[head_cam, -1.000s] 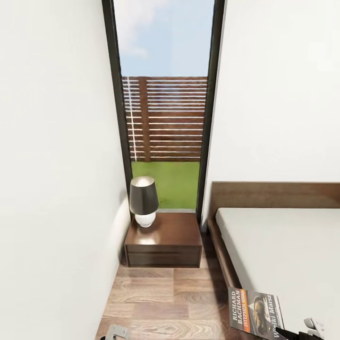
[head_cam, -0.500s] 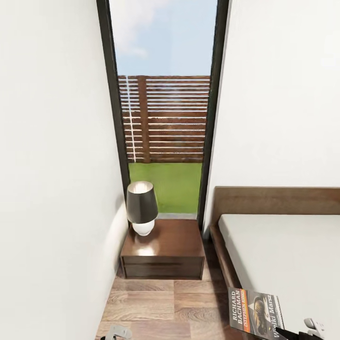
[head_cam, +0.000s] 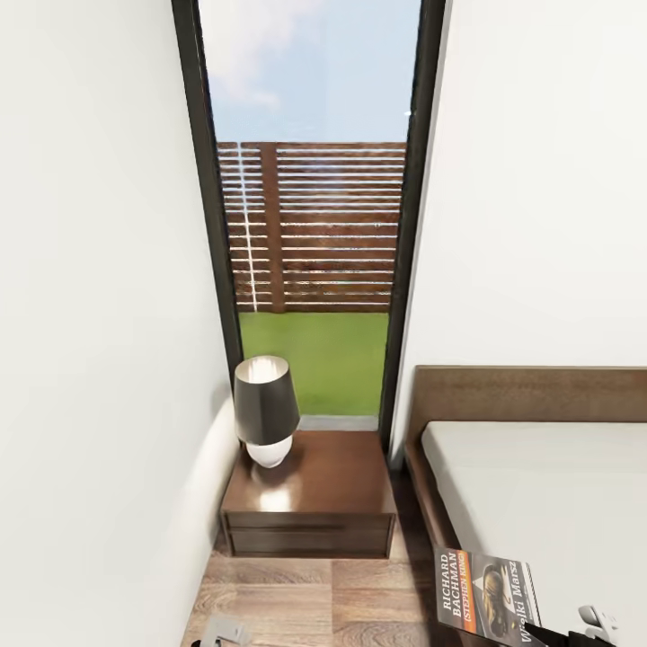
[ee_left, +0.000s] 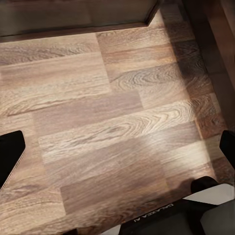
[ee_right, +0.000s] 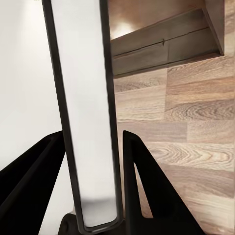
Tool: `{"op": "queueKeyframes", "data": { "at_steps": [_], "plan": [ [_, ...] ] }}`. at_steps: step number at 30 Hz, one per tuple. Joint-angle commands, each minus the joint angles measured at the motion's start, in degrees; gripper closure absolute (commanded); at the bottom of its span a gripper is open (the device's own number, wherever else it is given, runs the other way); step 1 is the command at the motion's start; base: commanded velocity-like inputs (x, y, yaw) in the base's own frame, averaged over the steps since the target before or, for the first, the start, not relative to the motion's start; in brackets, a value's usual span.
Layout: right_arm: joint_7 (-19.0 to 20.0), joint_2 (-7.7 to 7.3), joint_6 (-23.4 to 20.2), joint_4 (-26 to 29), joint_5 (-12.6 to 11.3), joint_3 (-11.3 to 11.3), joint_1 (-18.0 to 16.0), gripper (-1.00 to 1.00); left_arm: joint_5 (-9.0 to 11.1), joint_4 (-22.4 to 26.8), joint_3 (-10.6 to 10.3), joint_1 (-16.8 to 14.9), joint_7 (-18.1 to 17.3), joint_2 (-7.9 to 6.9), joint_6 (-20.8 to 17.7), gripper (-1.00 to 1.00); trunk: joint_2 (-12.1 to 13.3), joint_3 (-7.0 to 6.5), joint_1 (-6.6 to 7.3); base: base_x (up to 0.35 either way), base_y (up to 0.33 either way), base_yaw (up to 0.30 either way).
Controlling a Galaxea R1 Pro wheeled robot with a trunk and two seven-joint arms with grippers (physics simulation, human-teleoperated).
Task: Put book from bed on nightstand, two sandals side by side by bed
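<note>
Holds the left tool [ee_left: 117,147] spread wide, its two black fingers [ee_left: 11,152] at opposite edges of the left wrist view with nothing between them, pointed down at the floor. Shows just a grey sliver of the left arm [head_cam: 222,632] at the bottom edge of the head view. Clamps the right tool [ee_right: 93,137] on the book [ee_right: 88,122], seen edge-on, one black finger [ee_right: 147,186] pressed to each cover. Carries the right arm [head_cam: 595,620] low at the head view's bottom right corner, a pale grey joint and a black part showing.
</note>
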State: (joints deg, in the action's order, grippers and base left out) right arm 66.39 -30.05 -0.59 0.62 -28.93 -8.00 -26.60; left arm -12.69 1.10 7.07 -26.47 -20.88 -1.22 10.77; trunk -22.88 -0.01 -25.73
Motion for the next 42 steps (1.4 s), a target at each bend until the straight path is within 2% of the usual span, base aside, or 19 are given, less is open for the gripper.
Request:
{"op": "queueKeyframes", "data": {
  "at_steps": [1,42],
  "plan": [
    [0.14,-0.01,-0.04,0.00,-0.52,-0.09,-0.03,1.00,-0.59,-0.05,0.49,-0.01,-0.13,-0.01,0.22,-1.00,-0.04,0.02,-0.05,0.323,0.000,0.000],
    [0.14,-0.01,-0.06,0.00,-0.52,-0.09,-0.03,1.00,-0.59,-0.05,0.49,-0.04,-0.13,-0.01,0.22,-1.00,-0.04,0.02,-0.05,0.323,0.000,0.000]
  ]
}}
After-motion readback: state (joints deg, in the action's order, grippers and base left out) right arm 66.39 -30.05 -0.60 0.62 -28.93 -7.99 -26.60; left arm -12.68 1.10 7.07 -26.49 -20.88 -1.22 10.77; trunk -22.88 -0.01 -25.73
